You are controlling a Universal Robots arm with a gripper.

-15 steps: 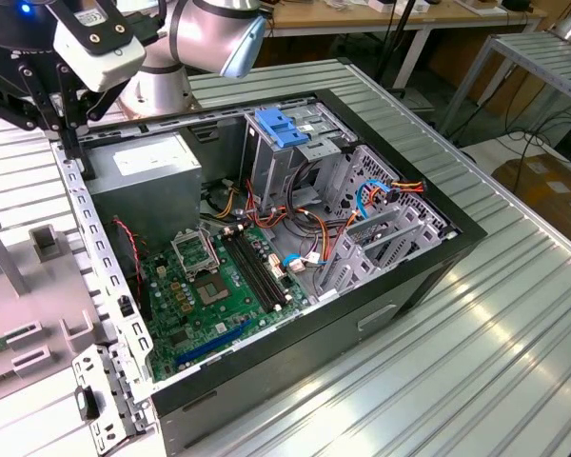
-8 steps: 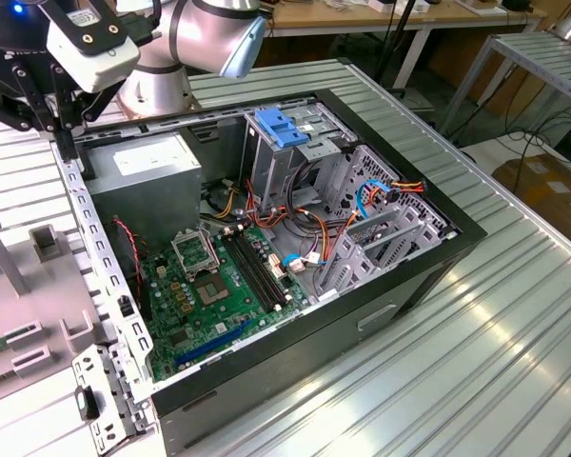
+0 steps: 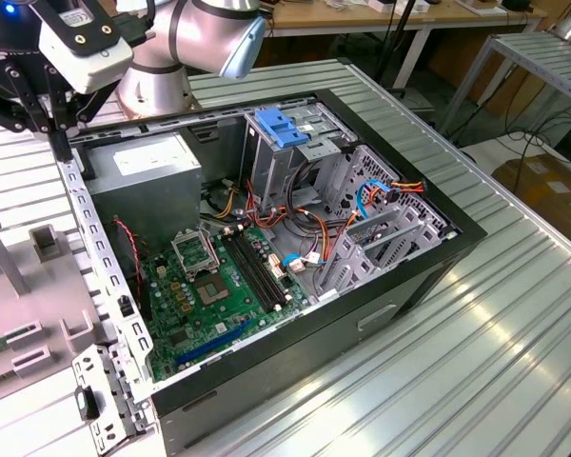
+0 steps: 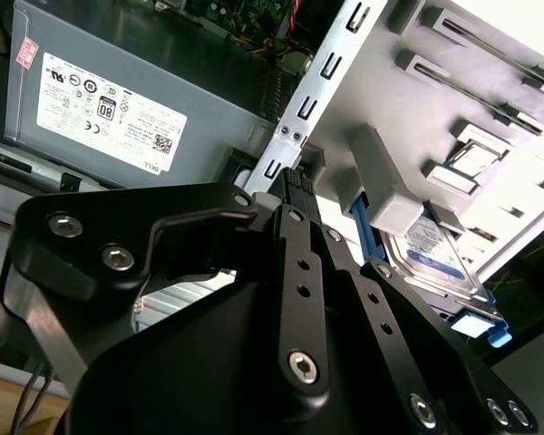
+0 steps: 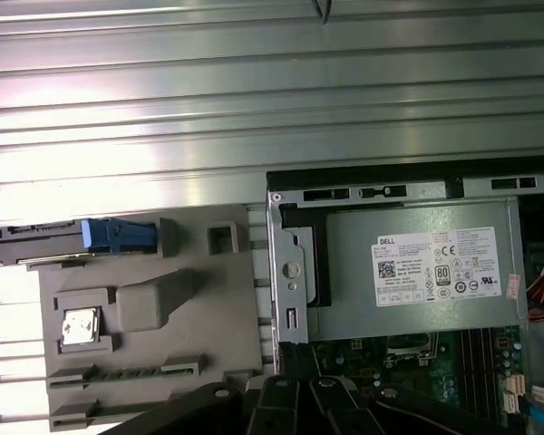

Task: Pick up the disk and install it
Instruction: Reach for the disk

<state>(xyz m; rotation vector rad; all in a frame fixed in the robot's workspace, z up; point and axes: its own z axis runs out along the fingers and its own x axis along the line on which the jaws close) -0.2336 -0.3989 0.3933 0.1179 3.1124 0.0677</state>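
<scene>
We find the gripper (image 4: 290, 181) with its fingers drawn together and nothing between them. It hangs over the edge of the open computer case (image 3: 462, 238), close to the power supply (image 3: 147, 176). The disk (image 4: 432, 256) lies in the grey fixture tray (image 5: 190, 335) just beside the case and is not touching the gripper. In the exterior view, a blue latch (image 3: 281, 127) sits on top of the drive cage (image 3: 266, 167) inside the case.
</scene>
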